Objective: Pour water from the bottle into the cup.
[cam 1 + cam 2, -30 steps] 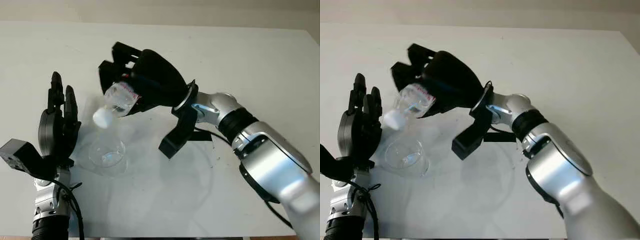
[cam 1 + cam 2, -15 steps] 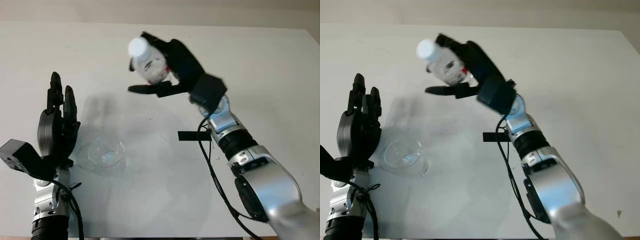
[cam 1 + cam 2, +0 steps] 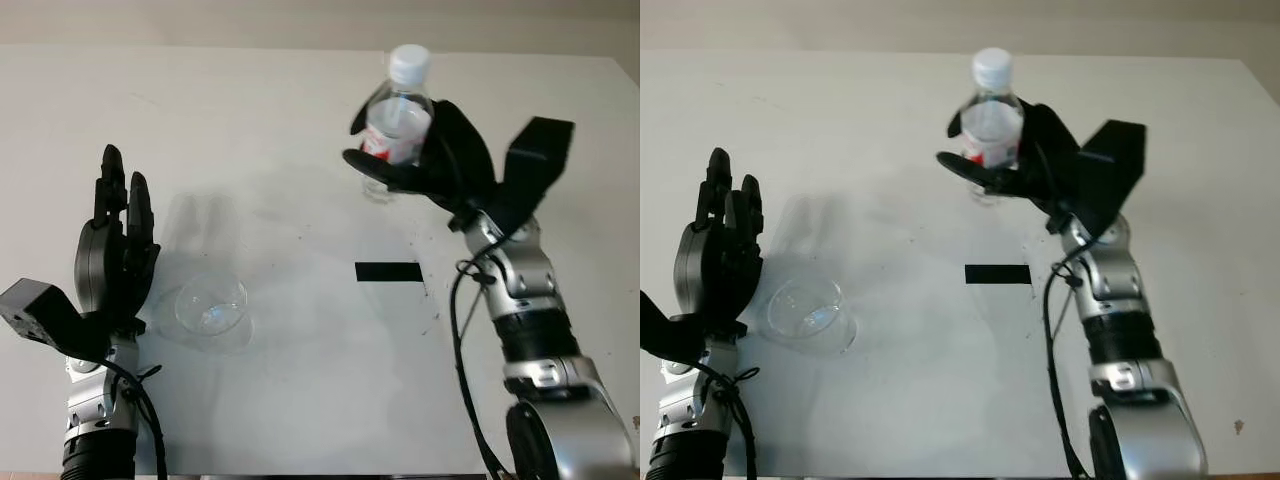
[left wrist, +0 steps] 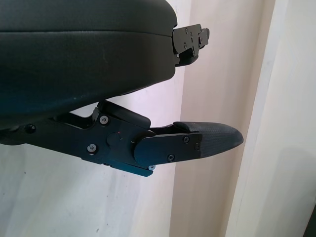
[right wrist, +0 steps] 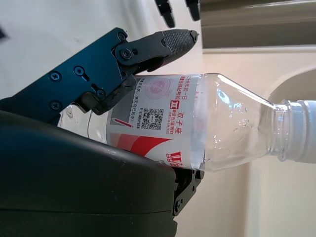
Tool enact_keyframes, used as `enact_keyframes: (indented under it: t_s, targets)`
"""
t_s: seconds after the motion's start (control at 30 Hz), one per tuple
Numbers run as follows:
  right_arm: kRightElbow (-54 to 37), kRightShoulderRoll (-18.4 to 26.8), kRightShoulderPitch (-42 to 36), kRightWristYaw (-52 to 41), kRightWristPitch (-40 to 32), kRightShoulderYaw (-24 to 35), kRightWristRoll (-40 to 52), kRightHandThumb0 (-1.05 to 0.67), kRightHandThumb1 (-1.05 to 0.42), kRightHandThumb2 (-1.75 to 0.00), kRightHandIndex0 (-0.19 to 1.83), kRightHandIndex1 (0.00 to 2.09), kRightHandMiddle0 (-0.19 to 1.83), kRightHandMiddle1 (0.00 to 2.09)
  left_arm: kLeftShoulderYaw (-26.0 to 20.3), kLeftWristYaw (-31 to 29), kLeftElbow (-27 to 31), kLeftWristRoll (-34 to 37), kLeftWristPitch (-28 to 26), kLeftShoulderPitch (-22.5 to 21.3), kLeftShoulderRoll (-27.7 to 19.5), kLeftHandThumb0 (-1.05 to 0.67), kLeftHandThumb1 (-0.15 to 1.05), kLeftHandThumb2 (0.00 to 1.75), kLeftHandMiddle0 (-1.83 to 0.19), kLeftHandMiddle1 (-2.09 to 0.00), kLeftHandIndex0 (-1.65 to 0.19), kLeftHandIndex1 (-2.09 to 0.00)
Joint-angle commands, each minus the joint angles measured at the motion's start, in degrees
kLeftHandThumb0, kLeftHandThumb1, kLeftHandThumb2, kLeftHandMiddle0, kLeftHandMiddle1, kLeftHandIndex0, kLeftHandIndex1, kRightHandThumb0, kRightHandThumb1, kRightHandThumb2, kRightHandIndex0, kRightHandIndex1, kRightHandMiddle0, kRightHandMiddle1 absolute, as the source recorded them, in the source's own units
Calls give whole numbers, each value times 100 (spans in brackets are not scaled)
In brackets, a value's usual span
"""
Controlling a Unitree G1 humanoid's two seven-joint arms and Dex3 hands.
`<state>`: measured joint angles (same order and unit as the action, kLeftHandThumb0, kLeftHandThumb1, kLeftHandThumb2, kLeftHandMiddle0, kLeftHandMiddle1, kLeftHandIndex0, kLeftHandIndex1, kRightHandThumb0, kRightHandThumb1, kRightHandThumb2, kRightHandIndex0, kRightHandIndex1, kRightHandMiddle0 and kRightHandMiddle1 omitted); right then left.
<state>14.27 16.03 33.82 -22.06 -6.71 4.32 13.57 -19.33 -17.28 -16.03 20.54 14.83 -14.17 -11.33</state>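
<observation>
A clear plastic bottle [image 3: 398, 125] with a white cap and a red and white label is held upright above the table's far middle, a little right of centre. My right hand [image 3: 430, 160] is shut on it, fingers wrapped round its label; the right wrist view shows the bottle [image 5: 197, 128] held close. A clear glass cup [image 3: 211, 305] stands upright on the table at the near left. My left hand [image 3: 115, 245] is open just left of the cup, fingers pointing up, apart from it.
A strip of black tape [image 3: 388, 271] lies on the white table [image 3: 300, 400] between the cup and the bottle. The table's far edge [image 3: 200, 45] meets a beige wall.
The right hand swung the bottle from tilted over the cup, up and to the right, and now holds it upright at the far middle-right. The left hand and cup stayed still.
</observation>
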Motion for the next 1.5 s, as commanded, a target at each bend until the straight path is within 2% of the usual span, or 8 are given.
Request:
enact_keyframes:
  t_s: [0.0,0.17,0.4,0.7,1.47]
  targets:
    - [-476,112,-266,21,-220,101,56,-38,-105,-40,106,209,73,209,2,-55,-101,73,11,174,77,-74,105,50,17,-5,17,-5]
    - [-1000,61,-796,-71,-520,256,307,-40,-105,-38,102,209,69,209,5,-35,-98,84,-58,151,79,-75,105,50,18,-5,18,-4]
    - [-1707,39,-1224,156,-1316,191,344,-43,-105,-37,105,209,72,209,5,-71,-37,88,-80,199,35,-75,105,53,19,-5,19,-4]
    - [-1960,19,-1413,203,-1698,22,293,-46,-105,-36,106,209,70,209,21,11,85,38,-145,236,21,-75,105,54,17,-6,18,-5]
    - [-1197,-303,-1291,243,-1205,-158,-40,-48,-105,-38,106,209,67,209,-64,-59,46,120,-181,217,-55,-75,105,52,14,-6,16,-6]
